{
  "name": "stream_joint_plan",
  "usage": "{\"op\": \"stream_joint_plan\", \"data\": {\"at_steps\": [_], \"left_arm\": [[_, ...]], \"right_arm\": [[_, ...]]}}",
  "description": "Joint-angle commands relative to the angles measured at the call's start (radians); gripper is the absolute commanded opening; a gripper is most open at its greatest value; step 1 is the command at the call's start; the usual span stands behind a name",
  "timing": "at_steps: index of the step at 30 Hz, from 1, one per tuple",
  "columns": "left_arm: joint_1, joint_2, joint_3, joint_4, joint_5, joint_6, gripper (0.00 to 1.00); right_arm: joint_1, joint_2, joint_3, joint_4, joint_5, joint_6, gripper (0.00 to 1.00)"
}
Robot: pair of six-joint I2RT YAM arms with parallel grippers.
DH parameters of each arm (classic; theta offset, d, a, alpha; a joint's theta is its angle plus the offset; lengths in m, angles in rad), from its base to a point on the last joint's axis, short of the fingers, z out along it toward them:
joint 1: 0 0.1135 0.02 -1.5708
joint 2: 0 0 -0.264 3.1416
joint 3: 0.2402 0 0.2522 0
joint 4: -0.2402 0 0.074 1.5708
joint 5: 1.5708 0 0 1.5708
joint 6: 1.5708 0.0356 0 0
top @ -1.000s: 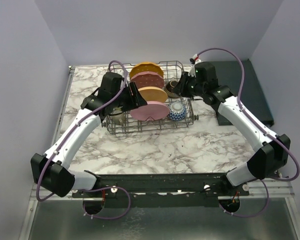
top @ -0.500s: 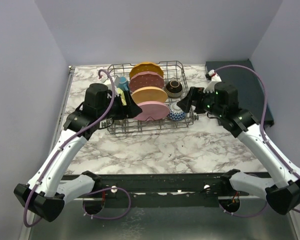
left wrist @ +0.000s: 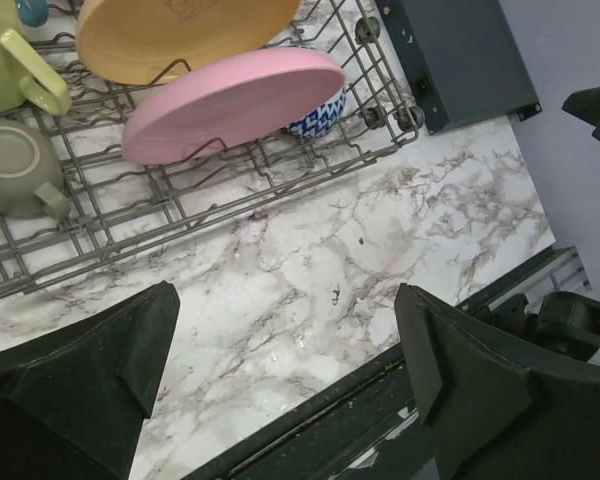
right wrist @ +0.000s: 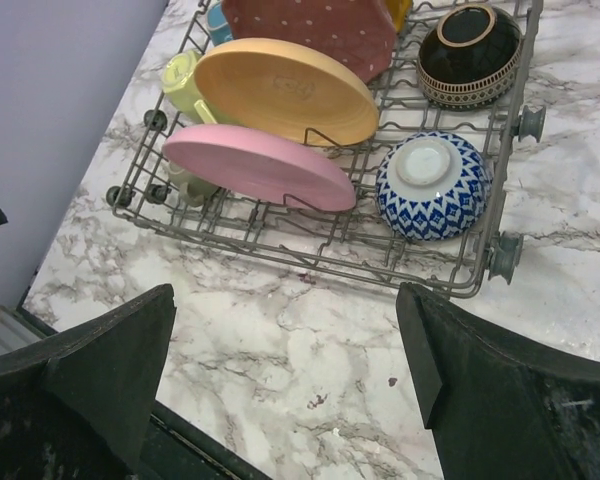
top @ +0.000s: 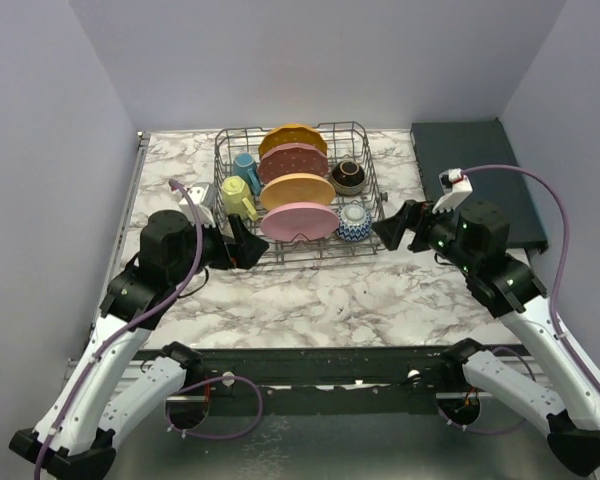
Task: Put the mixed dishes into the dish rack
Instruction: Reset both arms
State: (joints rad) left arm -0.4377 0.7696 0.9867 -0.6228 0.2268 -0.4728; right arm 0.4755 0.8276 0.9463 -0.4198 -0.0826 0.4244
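Hovering high over the marble tabletop [top: 330, 290] just in front of the dish rack [top: 300, 252], the left pincer [top: 240, 245] and the right pincer [top: 398, 228] both stand wide apart with nothing between their fingers. The dishes sit inside the rack: the pink plate [top: 300, 220] leans steeply at the front, just beside the blue-white bowl [top: 355, 222], with the yellow-green mug [top: 238, 197] and grey cup [left wrist: 15, 175] at the left end. Loading looks finished. The main risk is a careless pincer swing catching the rack's wire and jolting it, which could tip the pink plate onto the bowl.
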Motion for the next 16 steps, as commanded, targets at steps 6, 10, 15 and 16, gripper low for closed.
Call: {"op": "stream_joint_plan", "data": {"at_steps": [6,10,15,16], "left_arm": [[0.005,-0.242,-0.126,0.029,-0.108,0.005,0.99],[0.005,-0.295,-0.157,0.045,-0.126,0.0,0.99],[0.005,-0.284,-0.161,0.046,-0.132,0.001,0.99],[0.005,-0.288,-0.165,0.047,-0.13,0.001,0.99]], "right_arm": [[-0.007,-0.161,-0.104,-0.016,0.015,-0.032,1.0],[-0.006,-0.229,-0.14,-0.011,0.007,-0.035,1.0],[-0.006,-0.231,-0.132,-0.038,0.006,-0.029,1.0],[-0.006,-0.227,-0.129,-0.044,0.006,-0.026,1.0]]}}
